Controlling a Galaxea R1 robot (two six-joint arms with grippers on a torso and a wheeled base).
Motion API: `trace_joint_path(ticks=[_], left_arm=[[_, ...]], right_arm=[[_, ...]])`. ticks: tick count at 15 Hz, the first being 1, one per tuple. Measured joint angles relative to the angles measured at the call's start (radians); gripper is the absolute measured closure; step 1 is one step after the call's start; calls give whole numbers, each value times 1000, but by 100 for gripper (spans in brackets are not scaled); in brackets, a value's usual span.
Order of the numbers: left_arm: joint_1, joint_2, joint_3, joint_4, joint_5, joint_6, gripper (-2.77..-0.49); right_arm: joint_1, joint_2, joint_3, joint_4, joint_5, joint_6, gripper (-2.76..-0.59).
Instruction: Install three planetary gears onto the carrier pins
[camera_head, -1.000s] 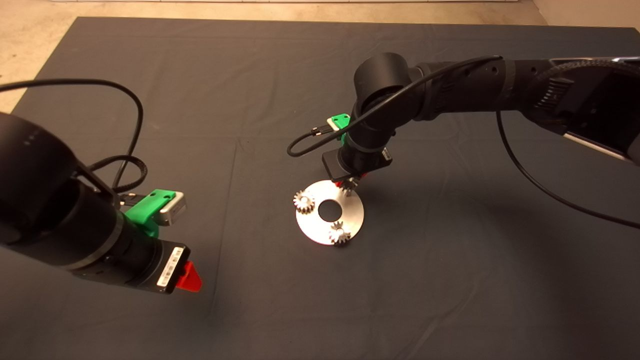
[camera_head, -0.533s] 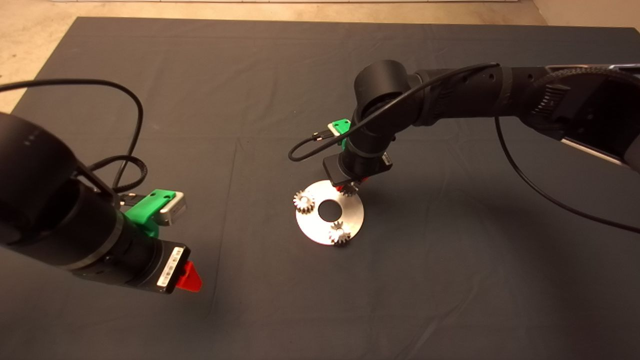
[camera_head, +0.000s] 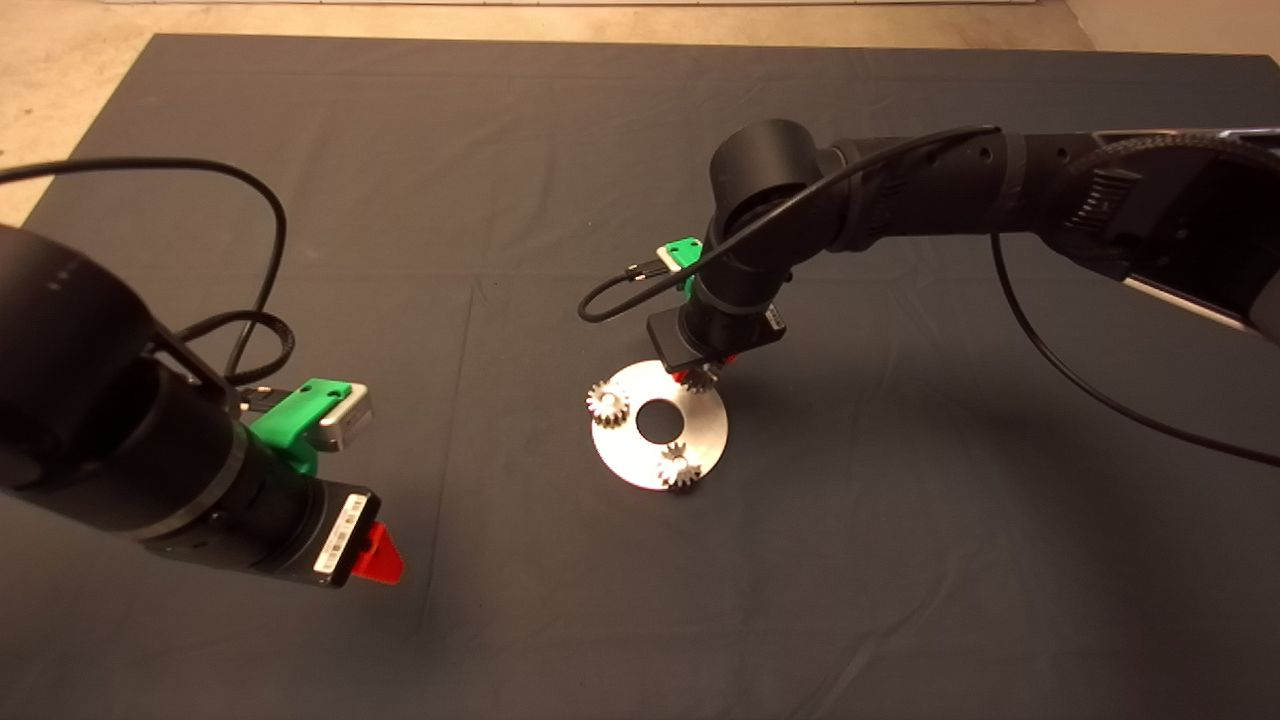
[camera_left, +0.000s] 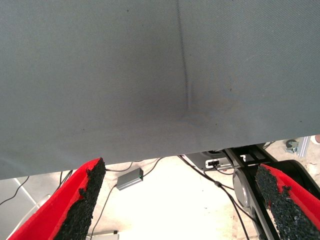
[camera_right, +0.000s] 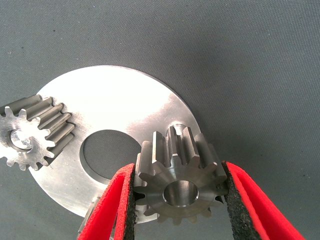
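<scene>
The shiny round disc (camera_head: 700, 420) with a large centre hole lies mid-mat. Two planetary gears sit on its carrier pins, one at the left rim (camera_head: 606, 403) and one at the near rim (camera_head: 679, 466). My right gripper (camera_head: 697, 377) is over the disc's far rim, shut on the third gear (camera_right: 180, 182). It holds the gear just above the disc (camera_right: 115, 105), and the gear's centre hole looks empty. The seated left gear (camera_right: 37, 132) shows a pin end (camera_right: 15, 136) in its hole. My left gripper (camera_head: 378, 556) is open and parked at the lower left.
The right arm's black cable (camera_head: 620, 290) loops just beyond the disc. The left arm's cable (camera_head: 250, 330) lies over the mat's left part. Bare floor (camera_head: 60, 90) shows past the mat's far-left edge.
My right gripper has shifted very slightly over the disc's far rim with the gear still in it. The left arm and the two seated gears have not moved.
</scene>
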Motion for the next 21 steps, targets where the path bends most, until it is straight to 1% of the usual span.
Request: trace_joint_path(ticks=[10, 13, 15, 21], left_arm=[[0, 0, 0, 0, 0, 0, -218], [0, 0, 0, 0, 0, 0, -218], [0, 0, 0, 0, 0, 0, -218], [0, 0, 0, 0, 0, 0, -218]], right_arm=[[0, 2, -16, -1, 0, 0, -103], [-8, 4, -17, -3, 1, 0, -103], [-13, 4, -18, -4, -3, 0, -103], [-13, 4, -19, -5, -4, 0, -103]])
